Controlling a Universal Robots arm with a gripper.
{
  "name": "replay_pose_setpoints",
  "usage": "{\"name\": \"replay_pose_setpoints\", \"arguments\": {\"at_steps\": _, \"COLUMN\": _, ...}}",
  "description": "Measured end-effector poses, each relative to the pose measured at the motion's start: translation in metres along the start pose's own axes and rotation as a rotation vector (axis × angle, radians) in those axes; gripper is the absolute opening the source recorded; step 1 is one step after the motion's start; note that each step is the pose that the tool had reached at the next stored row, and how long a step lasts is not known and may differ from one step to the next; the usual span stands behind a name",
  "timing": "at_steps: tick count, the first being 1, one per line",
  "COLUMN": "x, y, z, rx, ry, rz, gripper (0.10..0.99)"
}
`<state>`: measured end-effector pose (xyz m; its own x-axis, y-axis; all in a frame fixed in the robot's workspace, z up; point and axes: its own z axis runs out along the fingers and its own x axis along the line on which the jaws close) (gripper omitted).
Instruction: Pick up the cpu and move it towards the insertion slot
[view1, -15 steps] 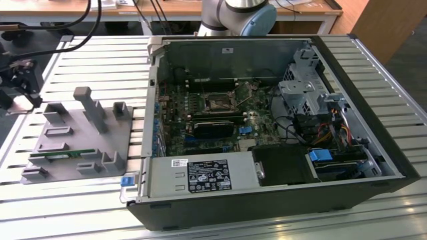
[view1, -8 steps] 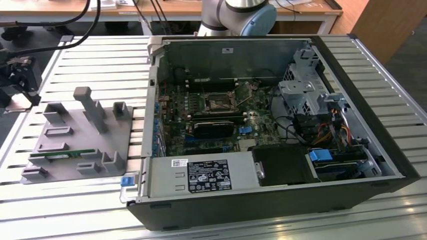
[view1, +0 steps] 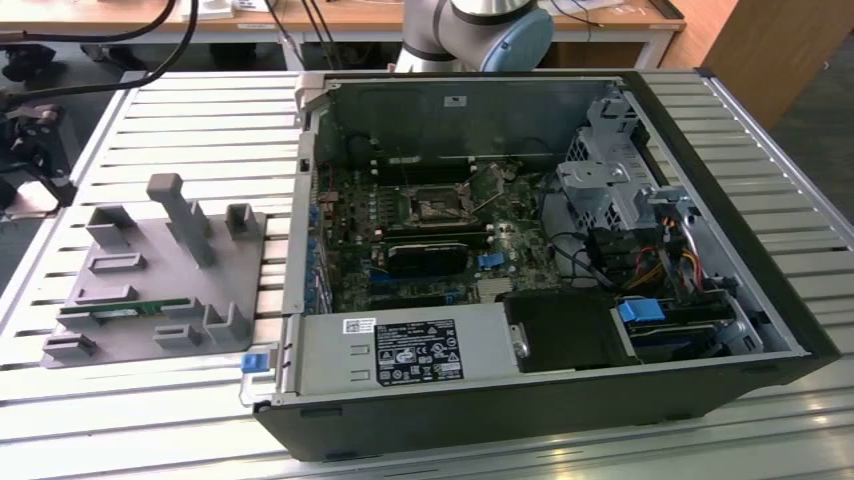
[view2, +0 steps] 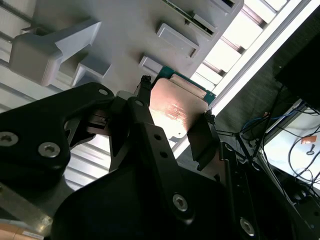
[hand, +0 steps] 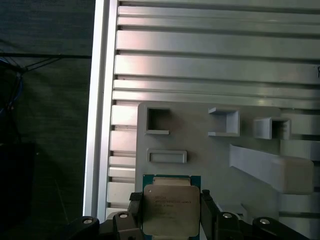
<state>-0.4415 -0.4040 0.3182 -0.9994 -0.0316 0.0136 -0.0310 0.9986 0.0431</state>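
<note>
Over grey fixture tray (hand: 210, 160), claw (hand: 171, 214) clamps cpu (hand: 170, 207) by 2 opp. edges; prob. light, stiff, slick-topped, fragile, so edge grip apt.

The gripper (hand: 170, 200) is gripping the cpu (hand: 171, 216), its two black fingers (view2: 202, 140) pressing on opposite edges and holding it flat between them. In the exterior view, the arm (view1: 477, 22) is showing a grey-and-blue joint.

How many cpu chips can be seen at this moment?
1. The cpu is clamped in the gripper in both wrist views, near the grey holder's edge. In the exterior view, I cannot tell whether the insertion slot's dark centre hides another.
</note>
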Motion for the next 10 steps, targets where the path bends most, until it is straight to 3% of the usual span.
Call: {"name": "replay_pose_setpoints", "arguments": {"at_steps": 10, "x": 0.0001, "y": 0.0002, "z": -0.0056, "rx": 0.0, "ry": 0.0, "rz": 0.0, "gripper": 0.545}}
